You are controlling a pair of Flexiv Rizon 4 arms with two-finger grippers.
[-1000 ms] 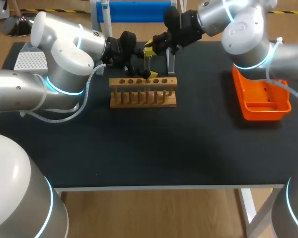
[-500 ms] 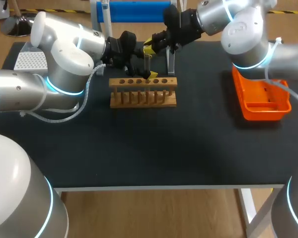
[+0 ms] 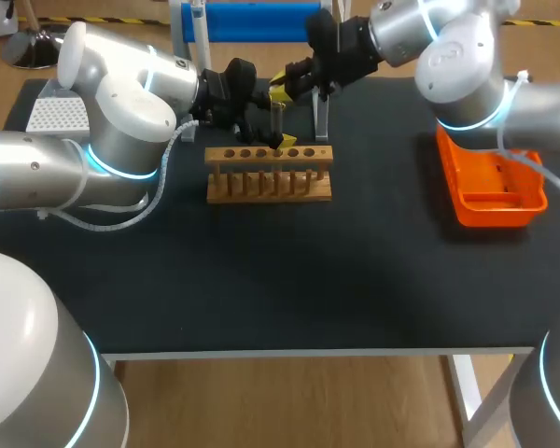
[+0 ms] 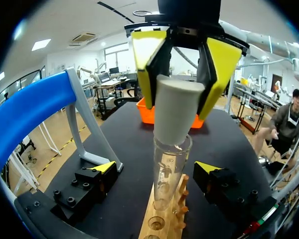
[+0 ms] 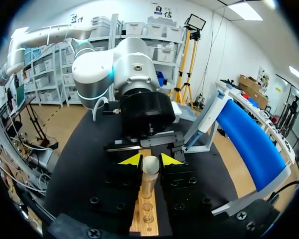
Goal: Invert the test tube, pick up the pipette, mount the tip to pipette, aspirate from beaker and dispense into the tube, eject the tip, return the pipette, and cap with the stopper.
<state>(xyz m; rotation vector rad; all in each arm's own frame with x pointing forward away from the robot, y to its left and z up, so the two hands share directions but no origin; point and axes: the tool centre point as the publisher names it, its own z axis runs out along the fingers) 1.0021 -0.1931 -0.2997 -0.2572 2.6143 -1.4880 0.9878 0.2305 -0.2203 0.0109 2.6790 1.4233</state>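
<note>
Centrally, the test tube (image 4: 165, 175) stands upright in a hole near the middle of the wooden rack (image 3: 270, 175), its open mouth upward. The pale stopper (image 4: 175, 110) sits right at that mouth, its lower end meeting the glass rim; how deep it goes in cannot be told. The right end effector (image 5: 150, 160) is clamped on the stopper, one yellow fingertip pressed to each side, and it hangs directly above the tube with its arm coming in from the far right. The left end effector (image 3: 278, 140) is lower, at the level of the tube's body, its fingers spread wide on the left and right of the glass with a clear gap on both sides, gripping nothing. The rack lies on the dark desk (image 3: 308, 280), towards its far edge. Further out, an orange tray (image 3: 491, 194) rests near the desk's right edge, a white tip box (image 3: 56, 114) at the far left corner, and a blue stand (image 3: 252, 21) beyond the rack at the far side.
</note>
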